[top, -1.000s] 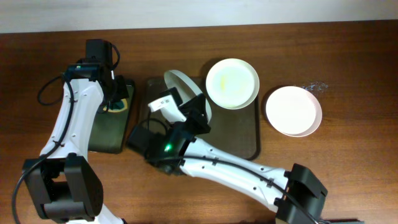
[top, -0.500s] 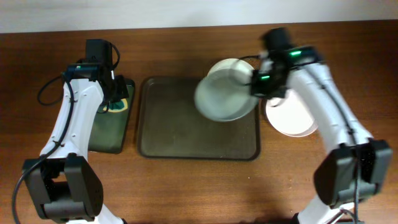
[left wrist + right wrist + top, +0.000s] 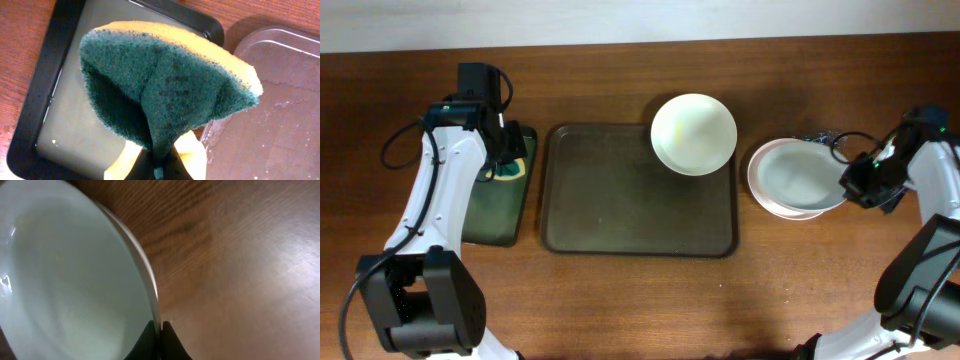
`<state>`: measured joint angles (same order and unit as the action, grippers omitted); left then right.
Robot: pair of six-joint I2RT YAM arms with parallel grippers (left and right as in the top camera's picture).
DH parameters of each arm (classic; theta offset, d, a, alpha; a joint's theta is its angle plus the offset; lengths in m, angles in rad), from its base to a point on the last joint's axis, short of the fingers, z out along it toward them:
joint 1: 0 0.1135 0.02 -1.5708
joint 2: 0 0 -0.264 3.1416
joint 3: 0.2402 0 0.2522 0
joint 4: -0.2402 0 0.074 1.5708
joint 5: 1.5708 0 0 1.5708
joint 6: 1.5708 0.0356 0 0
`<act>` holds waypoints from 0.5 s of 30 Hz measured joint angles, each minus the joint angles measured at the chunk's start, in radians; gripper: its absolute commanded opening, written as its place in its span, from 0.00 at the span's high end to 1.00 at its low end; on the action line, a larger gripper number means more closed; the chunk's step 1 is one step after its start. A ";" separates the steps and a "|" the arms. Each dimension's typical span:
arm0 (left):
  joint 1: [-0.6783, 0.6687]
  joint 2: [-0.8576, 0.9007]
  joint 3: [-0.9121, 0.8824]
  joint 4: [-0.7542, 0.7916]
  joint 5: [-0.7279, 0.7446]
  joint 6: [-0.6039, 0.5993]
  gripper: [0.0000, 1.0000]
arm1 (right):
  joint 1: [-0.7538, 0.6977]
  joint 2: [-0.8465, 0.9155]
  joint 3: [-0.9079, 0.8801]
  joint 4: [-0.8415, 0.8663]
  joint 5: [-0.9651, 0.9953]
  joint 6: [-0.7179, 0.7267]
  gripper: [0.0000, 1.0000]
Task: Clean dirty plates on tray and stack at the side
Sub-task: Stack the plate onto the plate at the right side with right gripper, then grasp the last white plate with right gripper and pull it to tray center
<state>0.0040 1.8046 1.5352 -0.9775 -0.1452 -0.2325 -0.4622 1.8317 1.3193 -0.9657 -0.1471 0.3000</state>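
Observation:
A cream plate [image 3: 693, 133] with a yellowish smear sits on the far right corner of the dark brown tray [image 3: 620, 210]. My right gripper [image 3: 852, 186] is shut on the rim of a pale grey-blue plate [image 3: 800, 180], which is just above a white plate [image 3: 770, 205] on the table right of the tray. The right wrist view shows the grey-blue plate [image 3: 65, 280] pinched between my fingers [image 3: 160, 330]. My left gripper [image 3: 507, 150] is shut on a folded green-yellow sponge [image 3: 165, 85] above the small black tray [image 3: 60, 100].
The black sponge tray [image 3: 495, 225] lies left of the brown tray. A small bit of clutter [image 3: 825, 138] lies on the table behind the white plate. The table's far edge runs along the top of the overhead view.
My right arm carried the grey-blue plate from the tray's left part, across the tray, to the right and is lowering it onto the white plate. The left arm has not moved.

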 measured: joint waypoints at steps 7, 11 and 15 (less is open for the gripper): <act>0.000 0.000 0.000 0.001 0.000 0.000 1.00 | 0.006 0.000 -0.100 0.083 -0.052 0.040 0.59; 0.000 0.000 0.000 0.005 0.000 0.000 1.00 | 0.025 -0.057 -0.100 0.082 -0.129 0.042 0.50; 0.000 0.000 0.000 0.006 0.000 0.000 1.00 | 0.076 -0.222 -0.100 0.072 -0.127 0.040 0.45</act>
<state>0.0040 1.8046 1.5352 -0.9718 -0.1452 -0.2321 -0.3862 1.6100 1.2190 -0.8932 -0.2745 0.3405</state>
